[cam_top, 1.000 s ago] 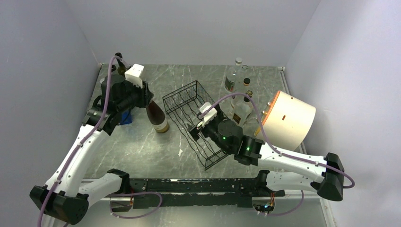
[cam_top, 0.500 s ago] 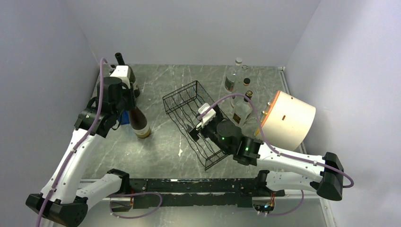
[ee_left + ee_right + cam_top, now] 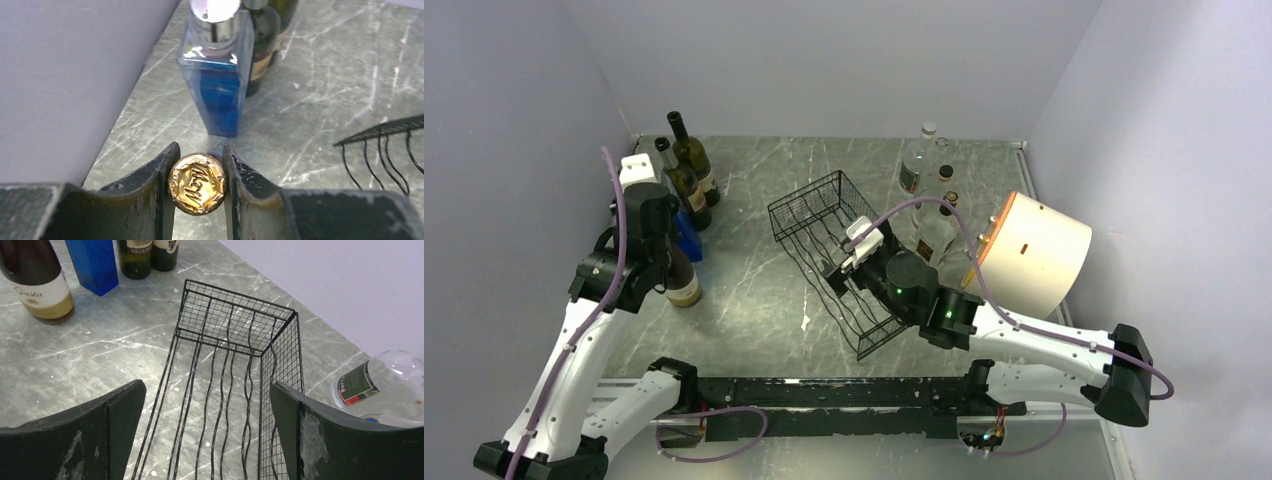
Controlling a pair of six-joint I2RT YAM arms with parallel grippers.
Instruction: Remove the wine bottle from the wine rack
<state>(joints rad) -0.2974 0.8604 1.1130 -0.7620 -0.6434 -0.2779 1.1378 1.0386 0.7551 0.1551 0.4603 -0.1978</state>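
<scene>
Wine bottle (image 3: 684,287) in left claw (image 3: 199,170) moved farther from wine rack (image 3: 814,212).

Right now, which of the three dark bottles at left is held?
The nearest wine bottle, cream-labelled with a gold cap, clamped in the left gripper; the other two bottles stand free.

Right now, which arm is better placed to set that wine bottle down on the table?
Left. The left fingers are shut on the wine bottle at its gold cap, holding it upright by the blue bottle. The right fingers stand open over the wine rack, away from the bottle.
</scene>
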